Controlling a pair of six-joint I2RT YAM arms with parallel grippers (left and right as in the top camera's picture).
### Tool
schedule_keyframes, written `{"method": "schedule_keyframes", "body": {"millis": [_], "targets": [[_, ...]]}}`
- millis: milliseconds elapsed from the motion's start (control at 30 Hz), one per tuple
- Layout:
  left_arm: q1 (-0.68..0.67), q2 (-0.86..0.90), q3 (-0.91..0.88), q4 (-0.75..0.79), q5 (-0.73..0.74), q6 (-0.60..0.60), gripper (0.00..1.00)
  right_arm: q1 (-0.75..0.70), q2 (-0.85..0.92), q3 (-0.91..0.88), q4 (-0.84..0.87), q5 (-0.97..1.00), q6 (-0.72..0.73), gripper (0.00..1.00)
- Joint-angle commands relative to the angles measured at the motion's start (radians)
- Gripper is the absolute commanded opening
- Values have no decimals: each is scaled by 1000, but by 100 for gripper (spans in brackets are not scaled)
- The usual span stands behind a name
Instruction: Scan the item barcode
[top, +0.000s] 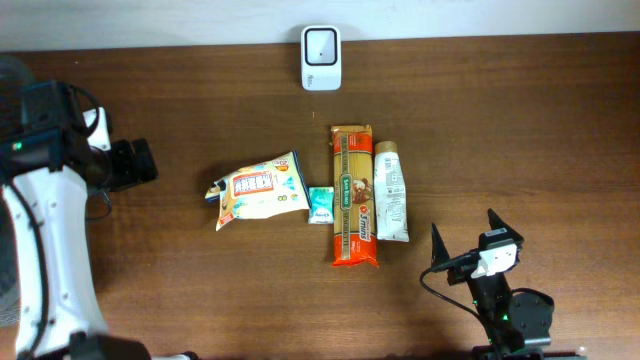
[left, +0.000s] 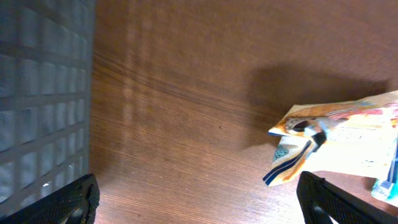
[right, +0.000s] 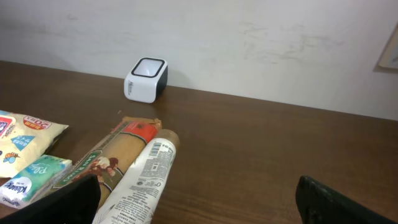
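The left fingers (left: 333, 198) are standing spread wide, gripping nothing, and hovering over the worktop (top: 520, 120) near the crumpled end of the snack bag (top: 258, 192). The bag is lying flat at mid-worktop in a row with a small teal packet (top: 321, 205) just beside it, then a long pasta packet (top: 354, 200) and a white tube (top: 391, 195) touching side by side. The scanner (top: 321, 45) is sitting at the far edge by the wall, well apart from the row. The right fingers (right: 345, 199) are also hanging released and empty, near the tube. A grey gridded thing (left: 37, 93), possibly a basket, is showing beside the left arm.
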Motion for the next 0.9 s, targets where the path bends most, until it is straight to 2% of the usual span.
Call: {"method": "schedule_keyframes", "body": {"millis": [0, 67, 133, 167, 400, 600, 867], "targets": [[4, -119, 13, 2, -24, 89, 100, -1, -5, -9, 0, -5, 0, 99], [4, -165, 13, -8, -37, 100, 100, -1, -5, -9, 0, -5, 0, 99], [4, -204, 13, -16, -134, 99, 86, -1, -5, -9, 0, -5, 0, 99], [4, -217, 13, -19, -199, 99, 84, -1, -5, -9, 0, -5, 0, 99], [4, -196, -35, -18, -294, 103, 85, -1, -5, -9, 0, -5, 0, 99], [4, -176, -48, -16, -294, 119, 87, -1, -5, -9, 0, -5, 0, 99], [136, -173, -48, 13, -286, 145, 88, -1, -5, -9, 0, -5, 0, 99]]}}
